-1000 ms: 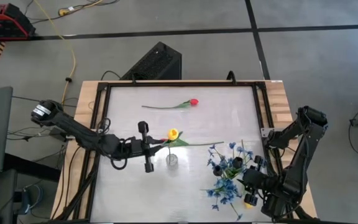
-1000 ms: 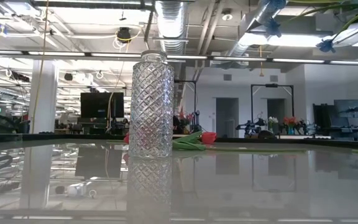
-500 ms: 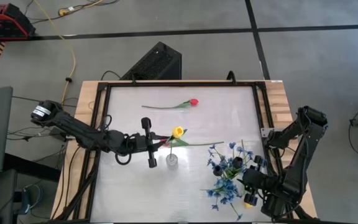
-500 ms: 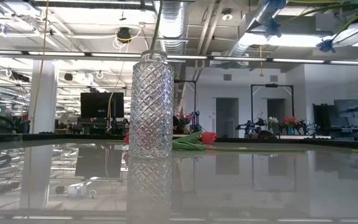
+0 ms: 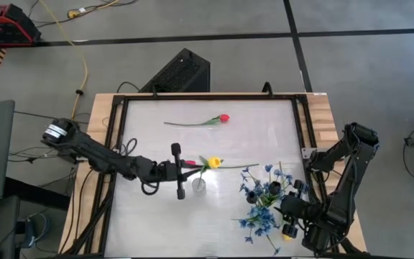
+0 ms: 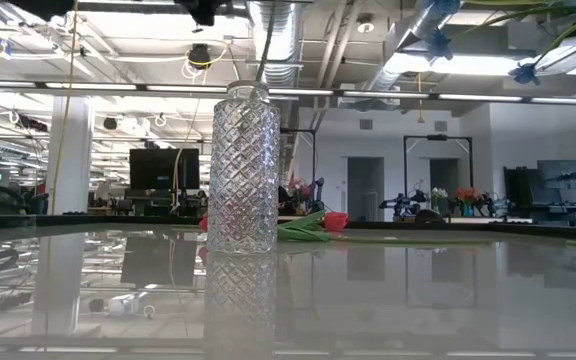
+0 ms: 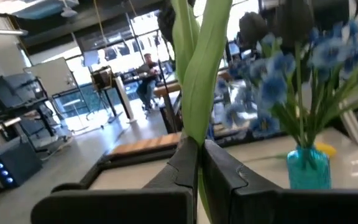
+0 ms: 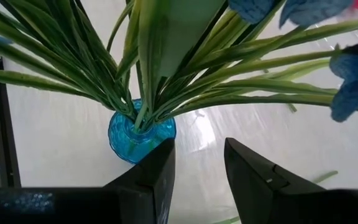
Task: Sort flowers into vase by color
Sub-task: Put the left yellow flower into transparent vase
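My left gripper [image 5: 190, 165] [image 7: 199, 167] is shut on a yellow tulip [image 5: 212, 162] above the clear cut-glass vase [image 5: 199, 185] [image 6: 242, 168]. The tulip's thin stem [image 6: 264, 50] runs down to the vase's mouth. A red tulip [image 5: 223, 118] [image 6: 335, 220] lies flat near the far edge. A second red tulip [image 5: 237, 166] lies on the table behind the clear vase, its stem reaching right. Blue sprays [image 5: 263, 205] stand in a blue glass vase [image 8: 140, 134] [image 7: 306, 167]. My right gripper [image 8: 197, 174] [image 5: 291, 216] is open, close beside that blue vase. My left gripper pinches the yellow tulip between its two fingers [image 7: 185, 163] at the stem [image 7: 199, 183], just below the long green leaves [image 7: 199, 74]. It comes level from the table's left, across the stem. The tulip is lifted clear, near upright, its lower end at the clear vase's mouth [image 6: 256, 88].
A black frame [image 5: 117, 137] rims the white table. Cables lie by the left arm's base [image 5: 85, 173]. The right arm's base [image 5: 351, 151] stands at the right edge. Bare table shows between the two red tulips, and along the near edge.
My left gripper has moved toward the table's right, carrying the yellow tulip until its head sits almost over the clear vase. In the low view the stem has shifted right above the vase's mouth, and the gripper now shows at the top.
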`<state>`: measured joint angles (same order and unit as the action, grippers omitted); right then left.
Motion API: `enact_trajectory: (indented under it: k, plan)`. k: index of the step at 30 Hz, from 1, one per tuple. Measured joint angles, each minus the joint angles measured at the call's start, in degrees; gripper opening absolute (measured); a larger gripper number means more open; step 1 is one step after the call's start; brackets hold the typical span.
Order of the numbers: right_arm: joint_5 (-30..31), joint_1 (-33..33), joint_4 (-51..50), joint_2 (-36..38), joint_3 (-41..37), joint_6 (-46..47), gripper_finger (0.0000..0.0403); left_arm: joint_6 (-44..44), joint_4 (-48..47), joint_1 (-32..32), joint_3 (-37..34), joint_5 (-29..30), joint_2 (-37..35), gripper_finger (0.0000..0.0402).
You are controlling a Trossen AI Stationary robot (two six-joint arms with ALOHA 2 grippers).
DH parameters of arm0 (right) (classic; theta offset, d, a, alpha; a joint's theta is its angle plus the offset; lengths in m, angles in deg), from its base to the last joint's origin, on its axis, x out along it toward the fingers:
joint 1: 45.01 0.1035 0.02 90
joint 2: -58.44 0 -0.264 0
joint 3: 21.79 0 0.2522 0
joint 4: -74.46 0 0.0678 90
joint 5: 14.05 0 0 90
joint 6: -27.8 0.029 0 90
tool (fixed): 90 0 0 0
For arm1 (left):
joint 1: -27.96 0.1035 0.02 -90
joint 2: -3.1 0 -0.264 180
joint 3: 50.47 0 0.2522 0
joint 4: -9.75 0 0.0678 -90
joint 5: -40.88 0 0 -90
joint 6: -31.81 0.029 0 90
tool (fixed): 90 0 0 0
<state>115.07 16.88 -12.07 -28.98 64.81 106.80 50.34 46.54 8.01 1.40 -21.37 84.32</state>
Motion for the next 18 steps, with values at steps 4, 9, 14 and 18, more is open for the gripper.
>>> enact_trajectory:
  k: [4,9,14,18]
  plan:
    - [-0.1,0.0,0.6,0.0,0.0,0.0,0.0163,1.9,3.4,-0.9,0.0,2.0,3.0,0.0]
    - [-0.6,0.1,1.6,0.0,0.0,0.0,0.0163,2.0,1.5,-2.7,0.0,4.4,3.1,0.0]
    - [-4.0,0.2,0.6,0.0,0.0,0.0,0.0163,0.4,-1.6,-4.2,0.0,7.1,3.1,0.001]
    - [-9.5,0.2,-0.1,0.0,0.0,0.0,0.0163,-1.1,-3.9,-5.1,0.0,8.9,3.1,0.0039]
